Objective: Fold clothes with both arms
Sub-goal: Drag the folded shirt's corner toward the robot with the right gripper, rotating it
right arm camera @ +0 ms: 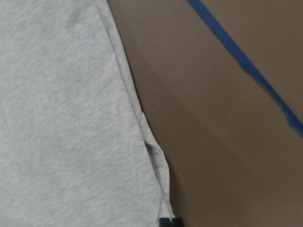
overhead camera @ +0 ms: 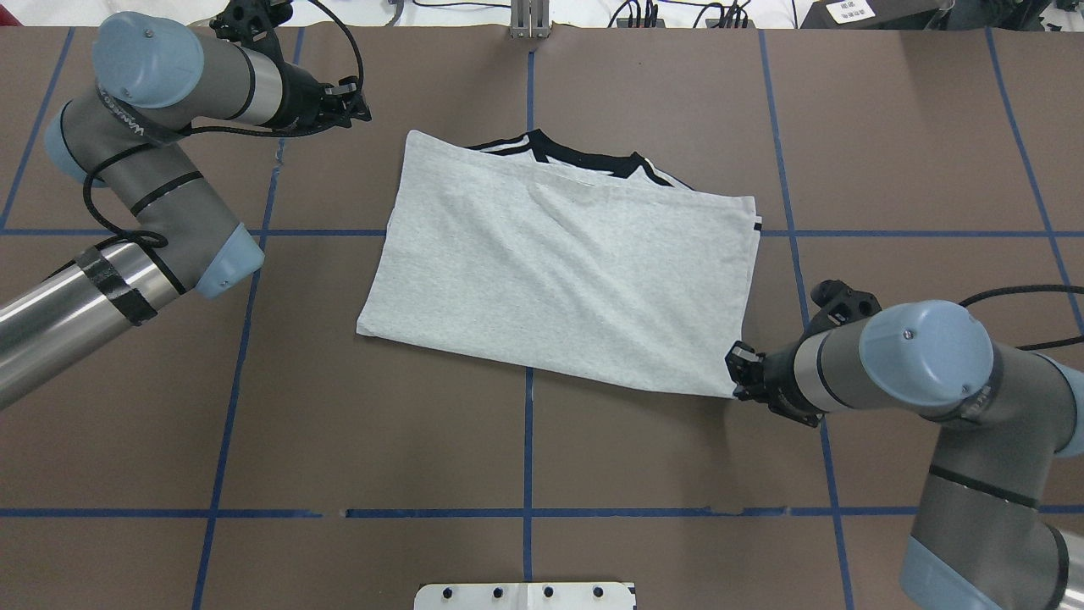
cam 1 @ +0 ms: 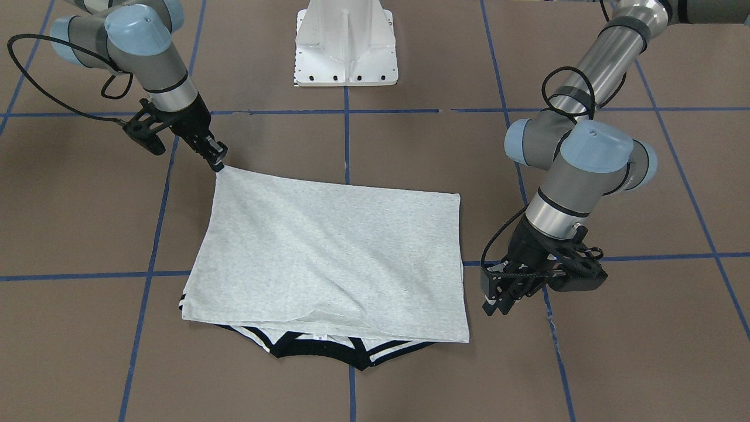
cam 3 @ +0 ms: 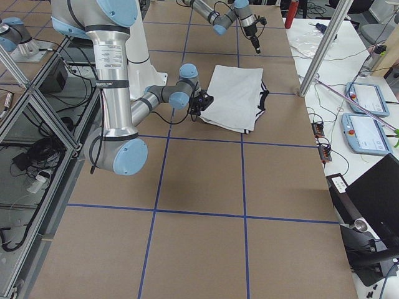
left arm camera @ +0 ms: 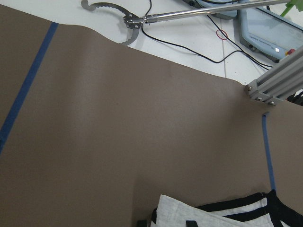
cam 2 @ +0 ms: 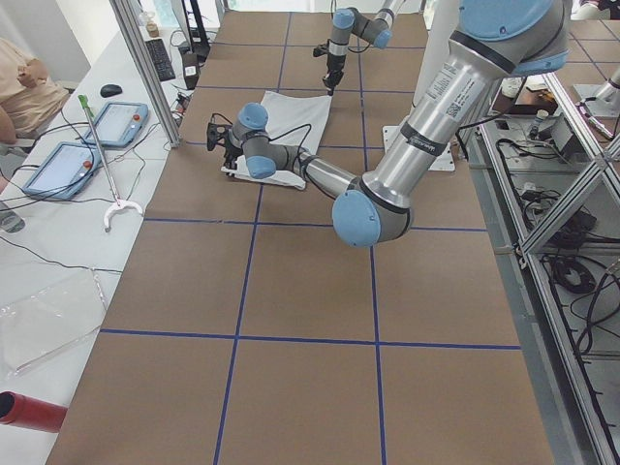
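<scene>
The light grey T-shirt lies folded flat on the brown table. Its black neckband and striped shoulders peek out at the far edge; the print is hidden. My right gripper is shut on the shirt's near right corner, which is pulled taut to a point. The right wrist view shows that corner running into the closed fingertips. My left gripper is open and empty, just beside the shirt's far left corner near the collar.
The white pedestal base stands at the robot's side of the table. Blue tape lines cross the brown surface. Beyond the far table edge are a metal post, a grabber tool and tablets.
</scene>
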